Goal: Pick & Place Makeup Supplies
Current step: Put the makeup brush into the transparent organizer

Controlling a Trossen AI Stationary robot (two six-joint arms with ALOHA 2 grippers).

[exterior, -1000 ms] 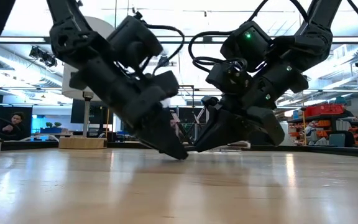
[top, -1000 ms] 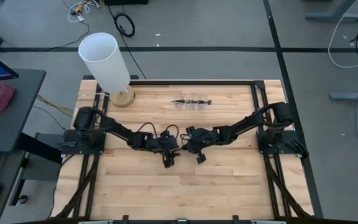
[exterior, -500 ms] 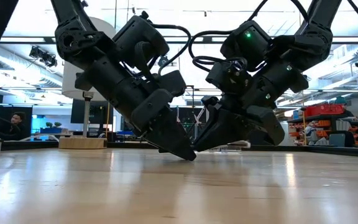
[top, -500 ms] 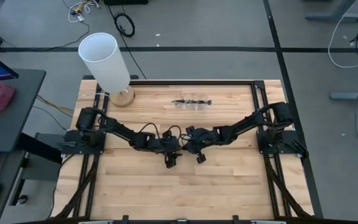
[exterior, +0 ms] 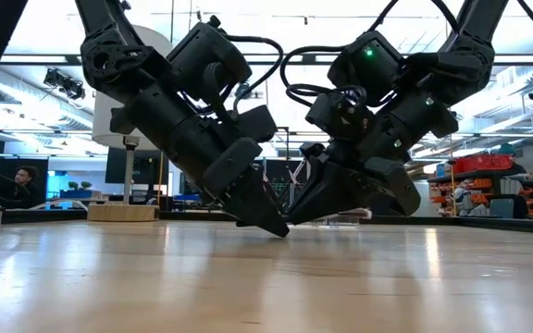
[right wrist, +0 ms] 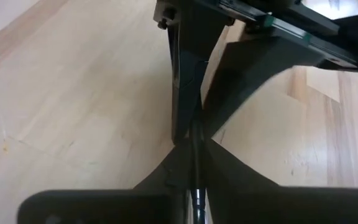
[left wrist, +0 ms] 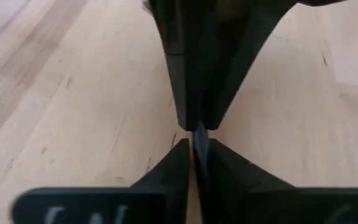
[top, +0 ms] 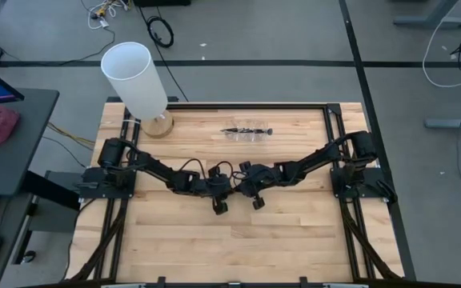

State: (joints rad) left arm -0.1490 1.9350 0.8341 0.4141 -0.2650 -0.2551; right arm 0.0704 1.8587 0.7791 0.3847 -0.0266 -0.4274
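My two grippers meet tip to tip low over the middle of the table. A slim dark makeup brush runs between my right gripper's fingers and on into my left gripper's fingers; both are shut on it. In the low view the left gripper slants down from the picture's left and the right gripper from its right, and the brush is hidden between them. More makeup supplies lie in a clear holder near the far edge. My left gripper has the brush's end pinched between its two fingertips, which come slanting down from the table's left. Only a short dark piece shows in front of the tips; the fingers hide the rest. My right gripper pinches the brush's slim handle between its two fingers, slanting down from the table's right. The handle lies along the fingers and sticks out past their tips toward the left gripper. I cannot tell whether the brush touches the table.
A tall white cylinder on a wooden base stands at the far left corner. Black rails frame the table top. Bare wood spreads toward the near edge.
My left gripper has shifted a little toward my right gripper's tips, rolled slightly, and drawn its fingers together around the brush end. My right gripper has held still with the brush.
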